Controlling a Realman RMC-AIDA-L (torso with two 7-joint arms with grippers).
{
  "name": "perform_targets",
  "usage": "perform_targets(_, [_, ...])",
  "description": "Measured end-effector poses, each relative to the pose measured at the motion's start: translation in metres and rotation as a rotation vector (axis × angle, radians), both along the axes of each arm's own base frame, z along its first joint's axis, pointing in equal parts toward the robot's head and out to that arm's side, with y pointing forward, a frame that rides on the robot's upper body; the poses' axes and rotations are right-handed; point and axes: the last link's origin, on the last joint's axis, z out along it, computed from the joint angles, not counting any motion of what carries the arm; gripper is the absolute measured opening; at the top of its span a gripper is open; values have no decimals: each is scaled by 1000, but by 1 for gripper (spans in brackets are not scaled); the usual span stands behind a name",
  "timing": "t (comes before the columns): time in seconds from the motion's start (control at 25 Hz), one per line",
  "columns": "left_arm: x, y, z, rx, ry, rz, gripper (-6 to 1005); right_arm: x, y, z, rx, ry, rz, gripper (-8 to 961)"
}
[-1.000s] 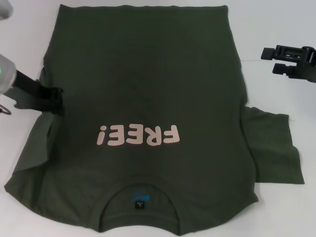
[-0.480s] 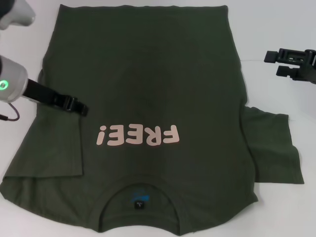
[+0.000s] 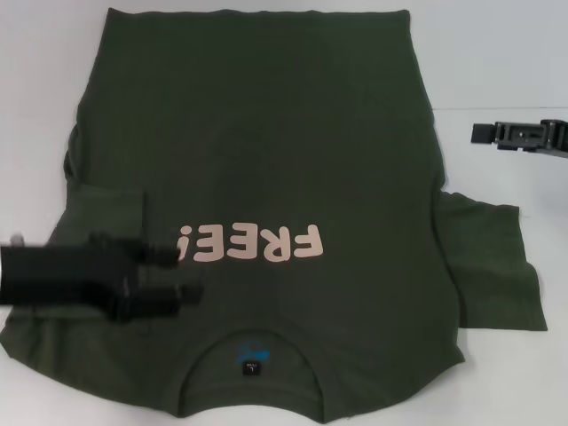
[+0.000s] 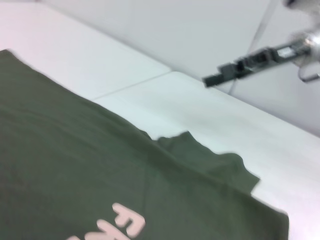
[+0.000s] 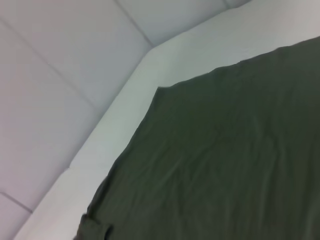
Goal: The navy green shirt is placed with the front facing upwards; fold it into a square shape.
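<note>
The shirt [image 3: 266, 177] is lying spread flat on the white table [image 3: 497, 62], print up, collar nearest the robot, with its left sleeve folded in over the body. The left gripper [image 3: 182, 275] is hovering over that folded sleeve, beside the print, fingers parted and holding nothing. The right gripper [image 3: 484, 133] is hanging above bare table off the shirt's right edge; its jaws stand open.
</note>
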Motion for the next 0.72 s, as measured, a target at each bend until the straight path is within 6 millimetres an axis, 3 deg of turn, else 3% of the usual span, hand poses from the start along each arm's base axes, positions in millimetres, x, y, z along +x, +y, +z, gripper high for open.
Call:
perform_targets(0.2, [-16,-16,-13,-66,-24,43,662,4,-8,5,-63,-71,42,853])
perform_targets(0.4, [-19,-16,-18,-74,-55,82,661,11,-18,7,-112,-75,21,853])
perform_targets(0.72, [-18,-1,-24,-41,-102,137,658,43,-38,13,-221,-93,-267,853])
